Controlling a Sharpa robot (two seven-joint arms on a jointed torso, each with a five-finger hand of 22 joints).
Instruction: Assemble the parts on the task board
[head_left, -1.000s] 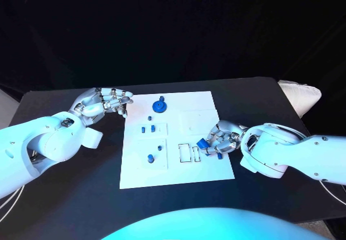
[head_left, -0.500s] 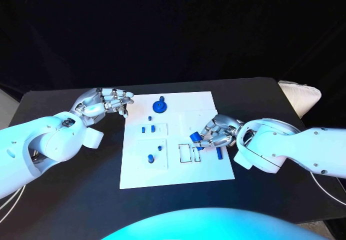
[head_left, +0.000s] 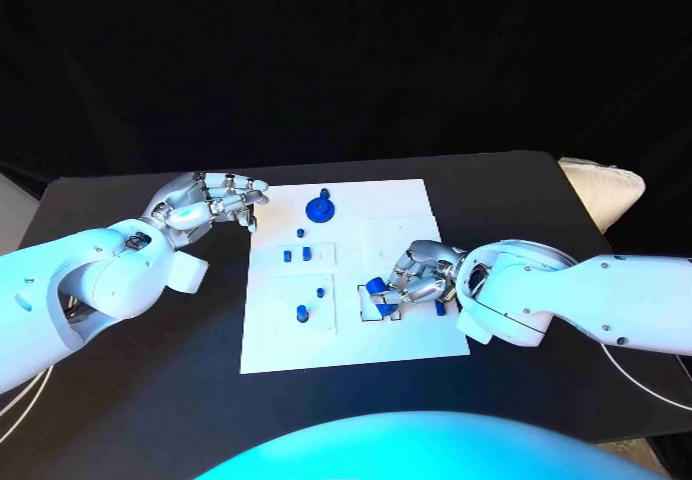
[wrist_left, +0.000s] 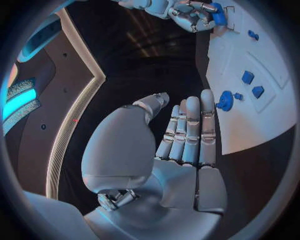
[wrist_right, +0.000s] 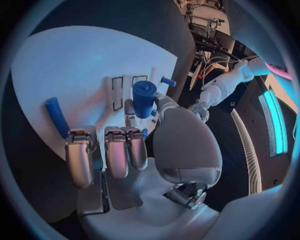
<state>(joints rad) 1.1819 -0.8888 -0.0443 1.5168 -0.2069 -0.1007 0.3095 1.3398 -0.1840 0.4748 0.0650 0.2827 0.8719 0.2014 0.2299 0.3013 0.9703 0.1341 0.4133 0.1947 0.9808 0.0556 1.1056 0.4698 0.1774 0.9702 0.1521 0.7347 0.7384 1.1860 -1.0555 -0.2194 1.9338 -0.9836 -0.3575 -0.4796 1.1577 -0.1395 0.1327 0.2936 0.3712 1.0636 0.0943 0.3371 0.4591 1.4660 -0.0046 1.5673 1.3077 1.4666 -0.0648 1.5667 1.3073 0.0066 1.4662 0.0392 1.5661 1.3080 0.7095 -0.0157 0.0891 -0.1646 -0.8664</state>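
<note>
Head view, item by item. Black table (head_left: 130, 400): carries the white task board (head_left: 411, 335) at its middle.

Task board: bears several blue parts. A round blue disc with a knob (head_left: 320, 209) lies near the far edge. Two small blue blocks (head_left: 294, 256) sit side by side in a square recess on the board's left half, with a tiny blue peg (head_left: 300, 234) just beyond them. A blue upright peg (head_left: 302, 315) stands in the nearer left recess, a smaller blue stud (head_left: 319, 293) beside it. Narrow rectangular slots (head_left: 369, 305), outlined in black, lie near the board's centre.

Right hand (head_left: 418, 278): over the board's right half, just beside the slots, fingers curled round a blue cylinder (head_left: 379, 287) gripped between thumb and fingers. Right wrist view: the same cylinder (wrist_right: 144, 98) stands upright against the thumb, above the slots (wrist_right: 117, 93); a second blue cylinder (wrist_right: 56, 116) lies on the board beside the fingers (wrist_right: 117, 152), and a short blue peg (wrist_right: 167, 81) lies beyond the slots.

Left hand (head_left: 211, 204): at the board's far left corner, off its edge, holding nothing. Left wrist view: its fingers (wrist_left: 190, 131) are straight and close together, thumb apart, nothing in the palm; the disc (wrist_left: 225, 100) and the two blocks (wrist_left: 252, 84) lie on the board beyond.
</note>
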